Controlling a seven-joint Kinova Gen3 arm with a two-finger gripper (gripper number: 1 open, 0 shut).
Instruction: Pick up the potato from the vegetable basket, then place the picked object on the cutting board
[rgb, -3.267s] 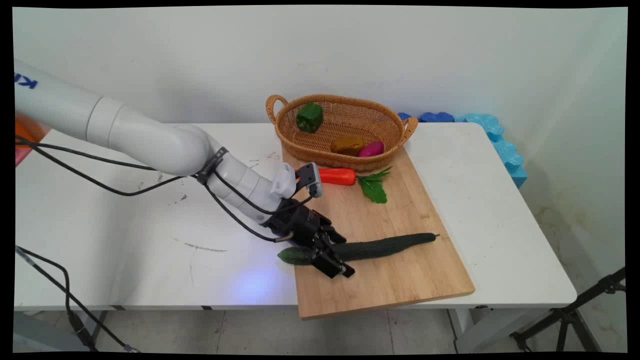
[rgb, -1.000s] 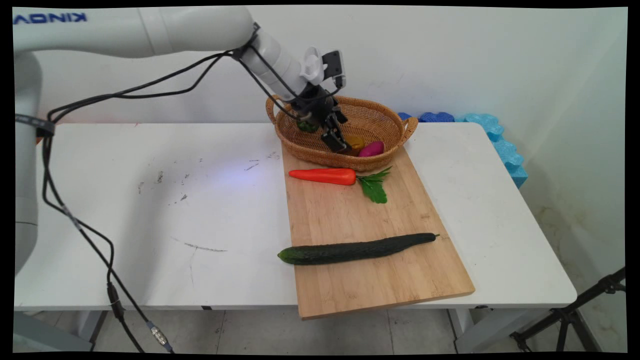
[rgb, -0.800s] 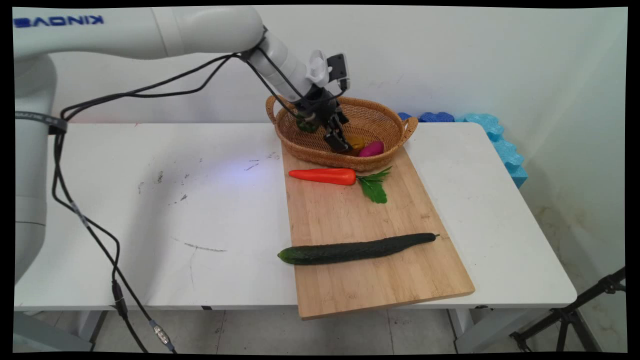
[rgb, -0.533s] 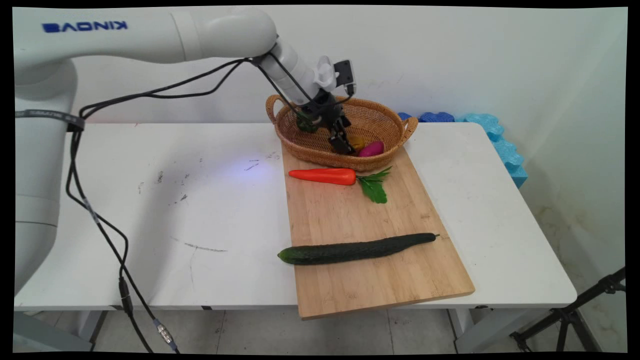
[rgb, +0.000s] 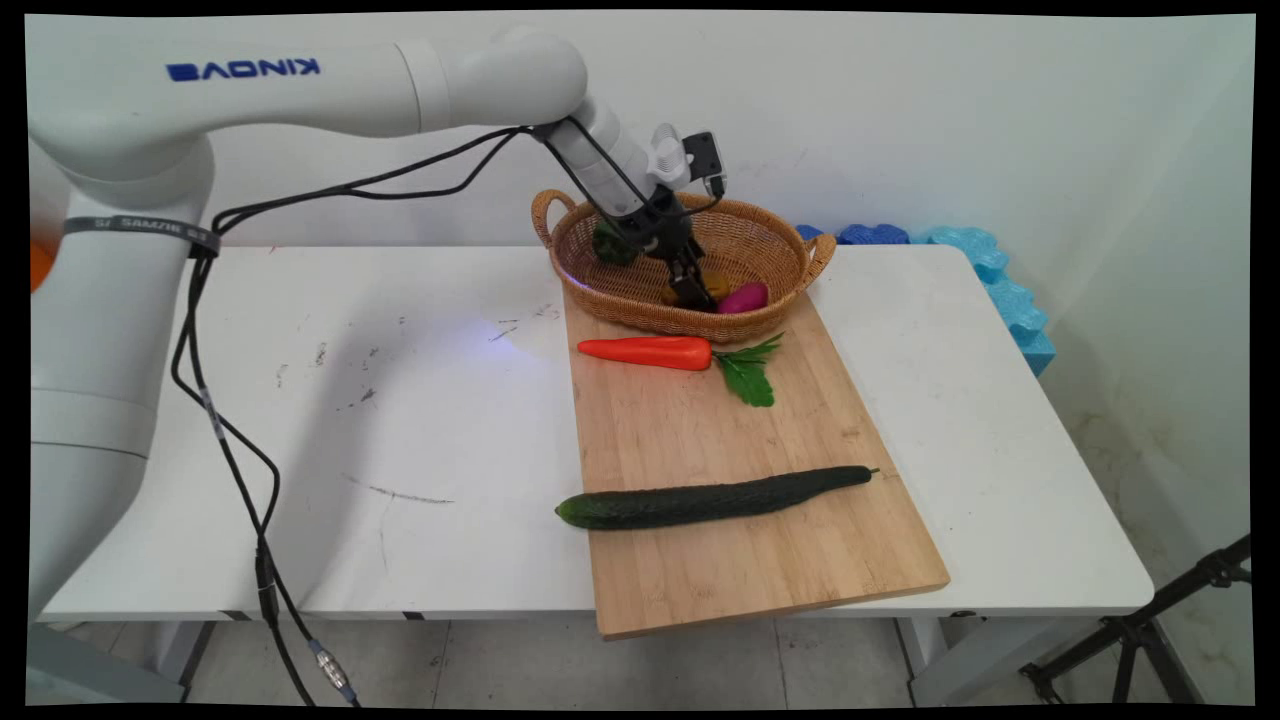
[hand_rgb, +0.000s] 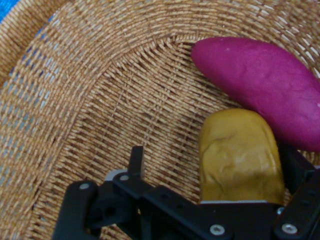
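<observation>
- Wicker basket (rgb: 760, 235), oval with two handles, at the far end of a wooden cutting board (rgb: 740, 450) on the white surface (rgb: 300, 450).
- Black two-finger hand (rgb: 692, 292) reaches down into the basket from the upper left, arm angled over the basket's left handle.
- Hand view: fingers spread, one finger (hand_rgb: 136, 161) on bare wicker (hand_rgb: 100, 100), the other at the right side of a yellow-brown potato (hand_rgb: 240, 155). Potato sits between the fingers; whether either presses on it, cannot tell. Nothing lifted.
- Purple sweet potato (hand_rgb: 260, 75) lies just beside the yellow-brown one, touching it along one side; both on the basket floor. In the main view the purple one (rgb: 743, 297) shows just right of the fingers.
- Green bell pepper (rgb: 603, 245) at the basket's left end, mostly hidden behind the wrist.
- Orange carrot (rgb: 645, 351) with green leaves lies across the board just in front of the basket.
- Dark green cucumber (rgb: 710, 498) lies across the board's near part, its left tip over the board's edge, well apart from the hand.
- Blue foam pieces (rgb: 990, 275) along the wall at the surface's far right corner.
</observation>
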